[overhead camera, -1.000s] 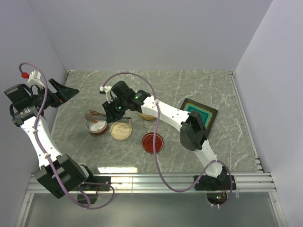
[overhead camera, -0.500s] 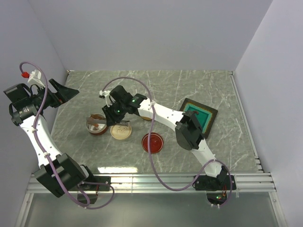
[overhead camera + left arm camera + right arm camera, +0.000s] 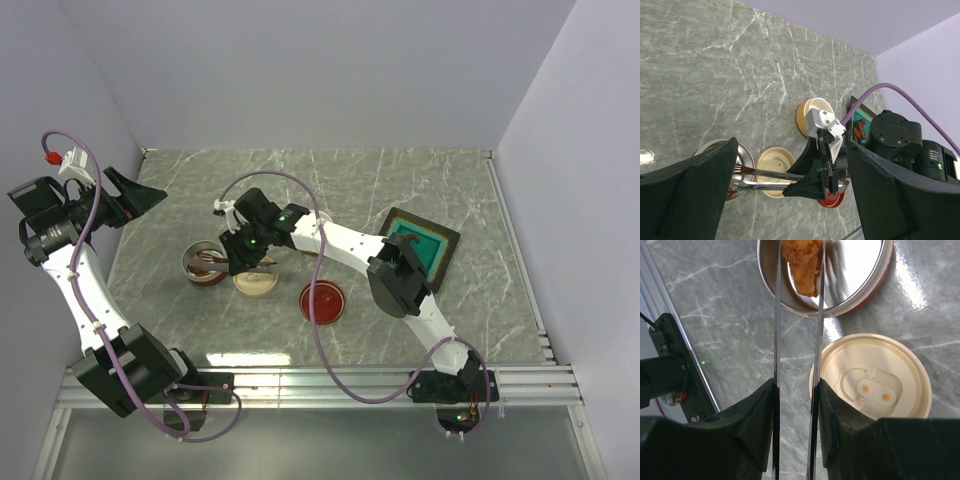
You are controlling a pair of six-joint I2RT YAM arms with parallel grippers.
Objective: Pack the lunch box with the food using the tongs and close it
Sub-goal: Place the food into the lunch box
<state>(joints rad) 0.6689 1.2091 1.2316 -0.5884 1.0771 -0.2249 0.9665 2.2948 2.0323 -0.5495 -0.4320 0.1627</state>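
Tongs (image 3: pixel 777 330) pinched in right hand (image 3: pixel 795 390), tips straddling food piece (image 3: pixel 802 265) in bowl (image 3: pixel 860 270) ahead.

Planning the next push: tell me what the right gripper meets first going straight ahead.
Its tongs lead, tips straddling the orange fried piece in the steel bowl, so the right gripper would likely press that piece first, then the bowl's floor; depth is unclear.

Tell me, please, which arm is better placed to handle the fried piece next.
Right: the right pincer holds the tongs, tips flanking the fried piece in the steel bowl. The left pincer hangs open, elsewhere.
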